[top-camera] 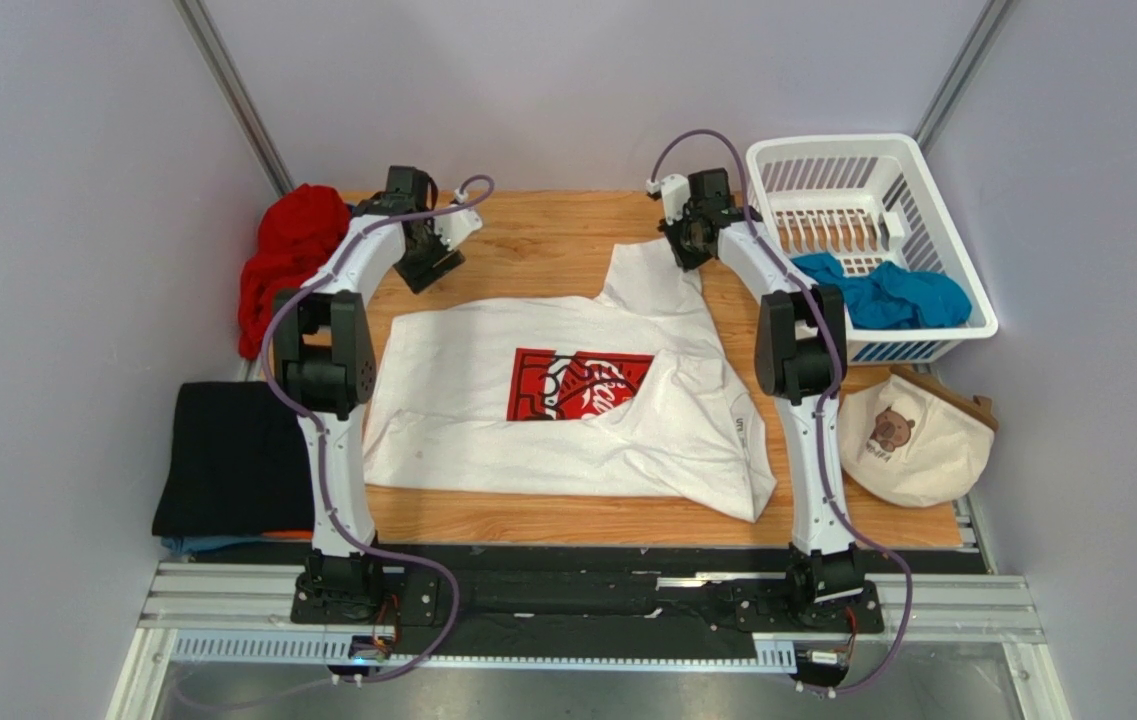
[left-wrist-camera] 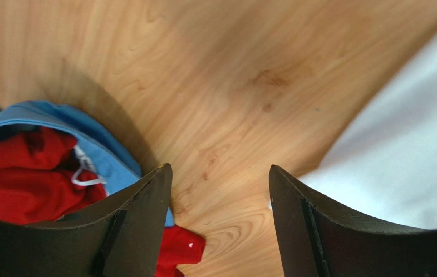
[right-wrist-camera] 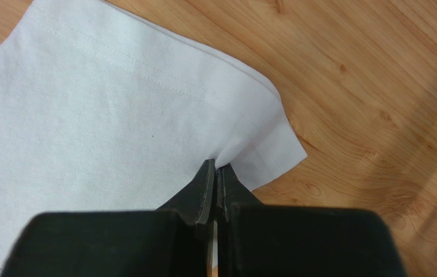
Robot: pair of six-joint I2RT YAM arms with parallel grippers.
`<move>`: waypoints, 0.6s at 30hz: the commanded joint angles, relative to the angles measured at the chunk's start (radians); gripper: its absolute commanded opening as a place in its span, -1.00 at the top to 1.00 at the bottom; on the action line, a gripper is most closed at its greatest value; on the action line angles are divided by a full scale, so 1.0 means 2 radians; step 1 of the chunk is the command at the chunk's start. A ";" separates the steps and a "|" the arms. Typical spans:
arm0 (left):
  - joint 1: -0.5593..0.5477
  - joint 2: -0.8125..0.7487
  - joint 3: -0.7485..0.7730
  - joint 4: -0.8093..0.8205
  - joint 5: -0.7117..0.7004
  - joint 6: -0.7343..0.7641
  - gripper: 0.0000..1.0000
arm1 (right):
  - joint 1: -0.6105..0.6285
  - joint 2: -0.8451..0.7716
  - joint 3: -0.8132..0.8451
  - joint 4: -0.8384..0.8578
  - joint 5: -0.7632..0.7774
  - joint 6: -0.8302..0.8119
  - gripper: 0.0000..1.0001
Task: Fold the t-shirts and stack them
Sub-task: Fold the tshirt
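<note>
Right gripper (right-wrist-camera: 216, 168) pinched closed on white t-shirt (right-wrist-camera: 88, 127) sleeve hem, thin fold at its tips: may slip when lifted. Left gripper (left-wrist-camera: 220, 179) spread wide, empty.

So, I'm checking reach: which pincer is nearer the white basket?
Right. The right pincer sits just left of the basket, shut on a corner of the white shirt; the left pincer is across the table, beside the red clothes.

You had a white t-shirt (top-camera: 454, 420) with a red-and-white square print (top-camera: 580, 384) on the pale wood-grain table (top-camera: 529, 255). Left of it lay a black shirt (top-camera: 233, 458) and a red shirt (top-camera: 289, 263). Right of it were a teal shirt (top-camera: 890, 293), a white basket (top-camera: 834, 144) and a cream bag (top-camera: 942, 458) with a brown bear (top-camera: 891, 431).
</note>
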 commanded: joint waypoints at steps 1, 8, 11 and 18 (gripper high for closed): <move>0.003 0.006 0.021 -0.104 0.097 0.034 -0.42 | -0.001 -0.020 -0.027 -0.016 0.013 -0.015 1.00; 0.004 0.010 -0.009 -0.138 0.133 0.057 -0.38 | -0.001 -0.032 -0.053 -0.015 0.008 -0.014 1.00; 0.004 0.017 -0.012 -0.139 0.131 0.059 -0.36 | -0.001 -0.038 -0.063 -0.015 0.006 -0.014 1.00; 0.004 0.038 0.003 -0.142 0.125 0.059 -0.23 | -0.001 -0.053 -0.086 -0.012 0.003 -0.015 1.00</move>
